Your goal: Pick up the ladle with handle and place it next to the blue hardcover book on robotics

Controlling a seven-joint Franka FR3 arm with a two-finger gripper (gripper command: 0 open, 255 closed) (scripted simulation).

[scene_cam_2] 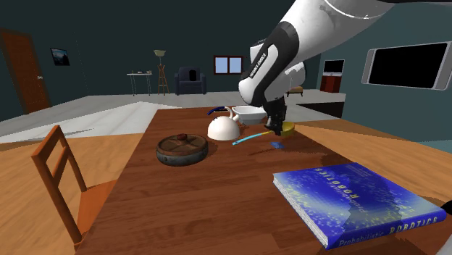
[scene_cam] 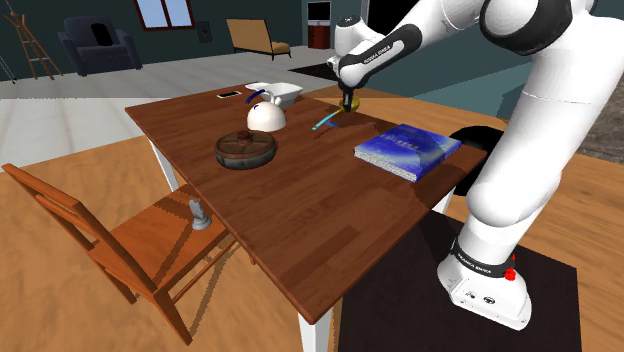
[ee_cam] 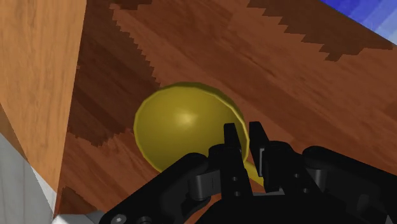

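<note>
Claw (ee_cam: 243,130) apparently tight on yellow ladle (ee_cam: 178,124), near table (ee_cam: 286,70) edge.

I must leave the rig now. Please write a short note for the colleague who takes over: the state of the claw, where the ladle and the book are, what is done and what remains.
Claw: shut on the thin yellow part of the ladle, right beside its bowl.
Ladle: low over the far part of the table; I cannot tell if it is lifted yet.
Book: blue, flat, near the table's edge at the shoulder view's right, apart from the ladle.
Done: reach and grasp.
Left: lift, carry to the book, set down beside it, open the claw.
</note>
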